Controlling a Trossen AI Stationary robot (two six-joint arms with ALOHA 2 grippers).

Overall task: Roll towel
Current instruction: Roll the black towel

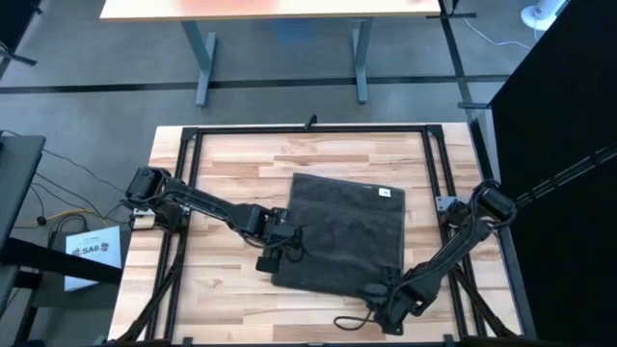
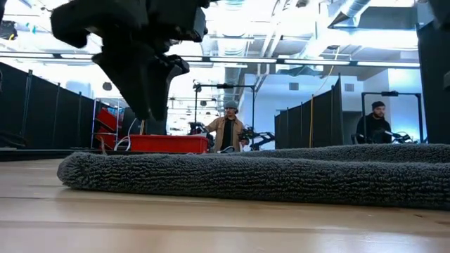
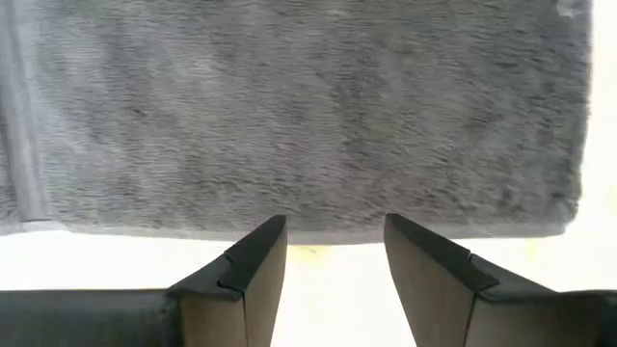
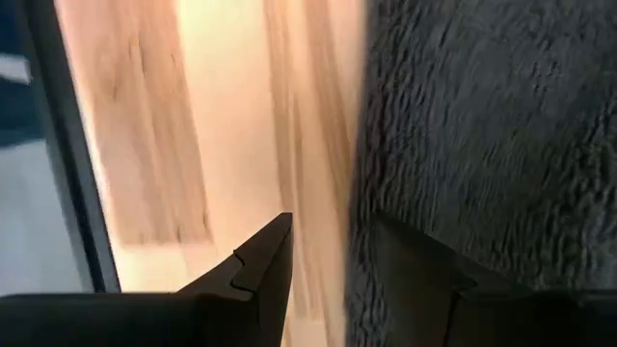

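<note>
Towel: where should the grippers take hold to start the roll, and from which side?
Probably the near hem of the towel, which lies flat and unrolled. The left gripper waits open off its left edge, the right gripper open at the near right corner; pinch low, from the table side.

High view: overhead, straight down, takes in the whole worktop (image 1: 231, 164) and both arms. Low view: at worktop height, level, close against the towel (image 2: 281, 172) edge, room behind. Left wrist view: close, faces the towel's edge past its own fingers (image 3: 255, 265). Right wrist view: close over towel edge and bare wood. All four share the towel.
</note>
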